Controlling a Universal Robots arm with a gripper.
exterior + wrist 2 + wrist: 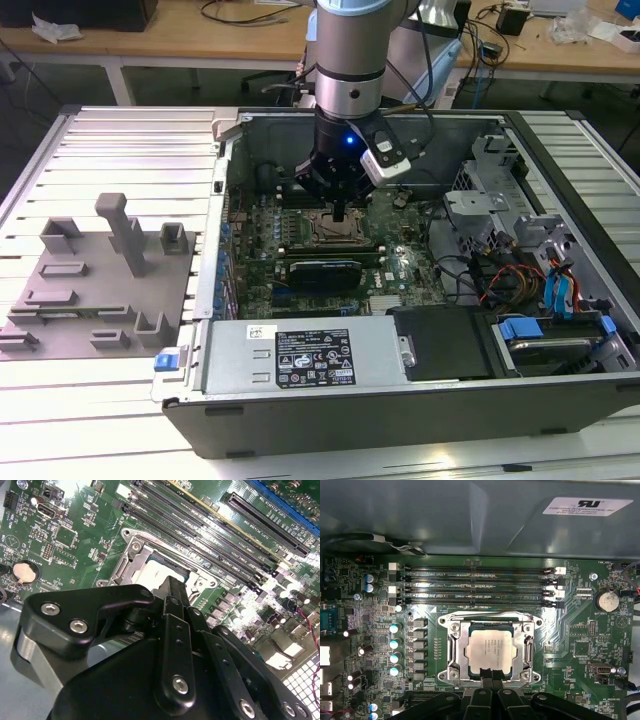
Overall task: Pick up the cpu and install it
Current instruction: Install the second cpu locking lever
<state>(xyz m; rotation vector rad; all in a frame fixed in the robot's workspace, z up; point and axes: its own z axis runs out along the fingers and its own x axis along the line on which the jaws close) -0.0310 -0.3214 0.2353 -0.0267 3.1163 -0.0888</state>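
Observation:
The cpu (489,647), a flat square chip with a silvery top, lies flat inside the metal socket frame (454,652) on the green motherboard (570,635). In the second wrist view the cpu (148,573) shows partly behind my black fingers. My gripper (491,674) hangs just above the socket's edge, its two fingers pressed together with nothing between them. Their tips overlap the chip's rim; whether they touch it I cannot tell. In the exterior view the gripper (340,213) points straight down over the socket (335,229) inside the open computer case.
Memory slots (477,585) run beside the socket, with capacitors (394,650) on another side. The case wall (230,150), power supply (300,357), drive cages (480,200) and cables (500,280) surround the board. A grey fixture plate (100,290) with blocks lies on the exterior view's left.

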